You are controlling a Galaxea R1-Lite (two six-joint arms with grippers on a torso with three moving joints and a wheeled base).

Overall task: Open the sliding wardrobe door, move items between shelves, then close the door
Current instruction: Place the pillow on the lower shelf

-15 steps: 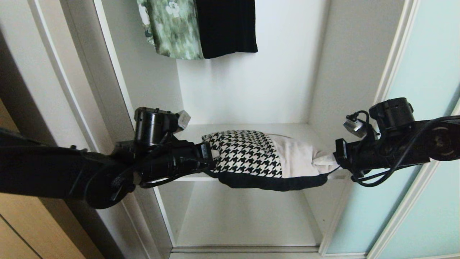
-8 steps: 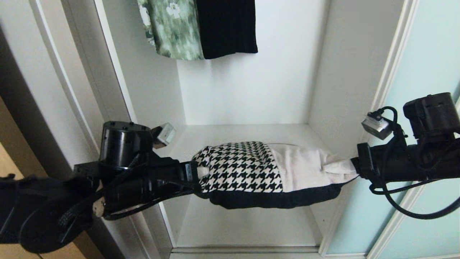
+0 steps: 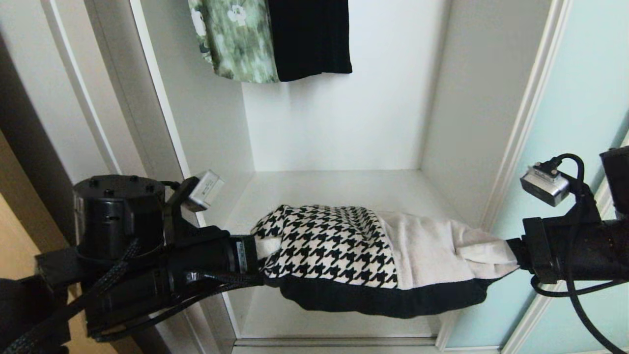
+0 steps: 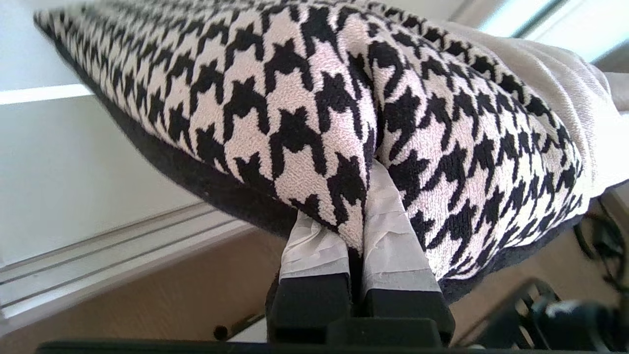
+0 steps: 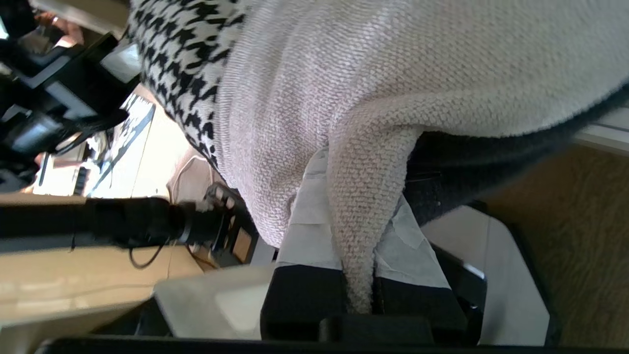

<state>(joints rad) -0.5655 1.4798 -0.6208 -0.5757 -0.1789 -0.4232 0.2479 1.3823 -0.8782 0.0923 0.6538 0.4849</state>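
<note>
Houndstooth and cream cushion (image 3: 432, 250), charcoal underneath

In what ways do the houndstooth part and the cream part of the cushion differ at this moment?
The houndstooth part has a black-and-white pattern and a dark back; the cream part is plain. The left tool pinches the cushion's houndstooth end, while the right tool pinches the cream end. The cushion hangs in front of the wardrobe, off the shelf.

Bedroom: wardrobe (image 3: 344, 123) with hanging garments (image 3: 275, 39).
</note>
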